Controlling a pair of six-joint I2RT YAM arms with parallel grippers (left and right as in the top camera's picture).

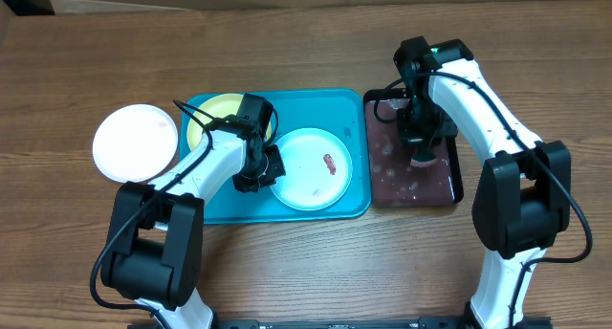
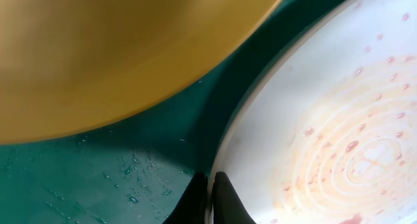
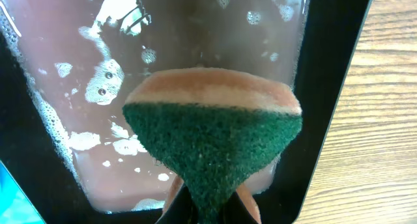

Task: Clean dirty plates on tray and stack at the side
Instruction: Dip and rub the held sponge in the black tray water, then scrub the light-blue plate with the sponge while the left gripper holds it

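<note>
The turquoise tray (image 1: 339, 109) holds a yellow-green plate (image 1: 212, 112) at its back left and a light blue plate (image 1: 311, 171) with a reddish smear at its front right. A white plate (image 1: 134, 142) lies on the table left of the tray. My left gripper (image 1: 256, 173) is shut on the left rim of the light blue plate. The left wrist view shows its fingers (image 2: 210, 188) pinching that rim, the smeared plate (image 2: 339, 120), the yellow-green plate (image 2: 117, 48) and the wet tray (image 2: 98, 165). My right gripper (image 1: 421, 149) is shut on a green and tan sponge (image 3: 212, 133) over the black tray.
A narrow black tray (image 1: 457, 181) with brownish soapy liquid (image 3: 98, 87) stands right of the turquoise tray, its rim (image 3: 332, 87) next to bare wooden table (image 3: 384, 120). Both arms reach in from the front edge.
</note>
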